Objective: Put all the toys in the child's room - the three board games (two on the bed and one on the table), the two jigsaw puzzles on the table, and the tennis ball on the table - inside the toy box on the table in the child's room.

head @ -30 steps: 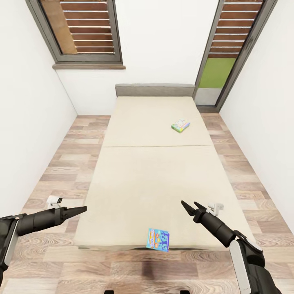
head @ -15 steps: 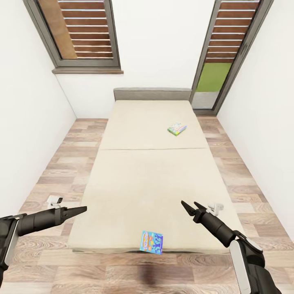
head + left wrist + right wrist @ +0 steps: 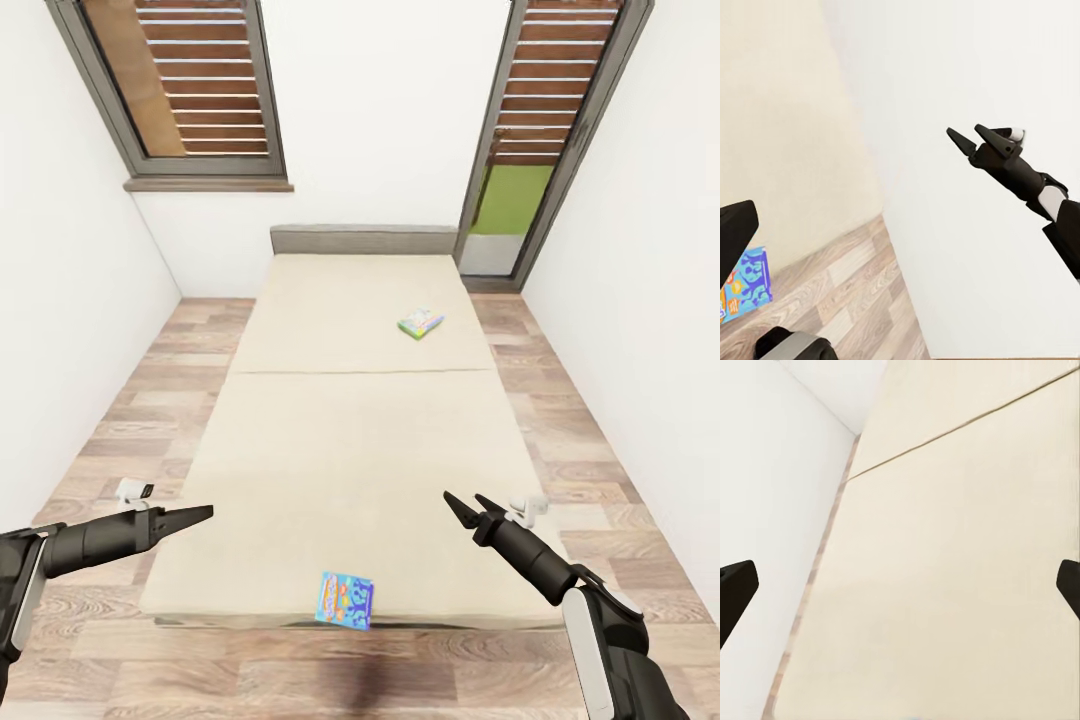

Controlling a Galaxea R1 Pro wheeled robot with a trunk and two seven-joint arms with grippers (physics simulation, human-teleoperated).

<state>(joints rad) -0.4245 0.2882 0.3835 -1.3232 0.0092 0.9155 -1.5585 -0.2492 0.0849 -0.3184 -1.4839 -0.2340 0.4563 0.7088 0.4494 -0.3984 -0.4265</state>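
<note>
Head view is showing both empty grippers, left (image 3: 205, 513) and right (image 3: 458, 502) spread, hovering over the bed (image 3: 350, 450), where the near game (image 3: 345, 599) is overhanging the foot edge, risking a nudge sending it floorward.

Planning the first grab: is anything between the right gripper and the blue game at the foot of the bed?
Nothing visible. The right gripper hangs over bare bed, and the blue game lies at the near edge, with only mattress between them.

Black arms, white forearm panels
</note>
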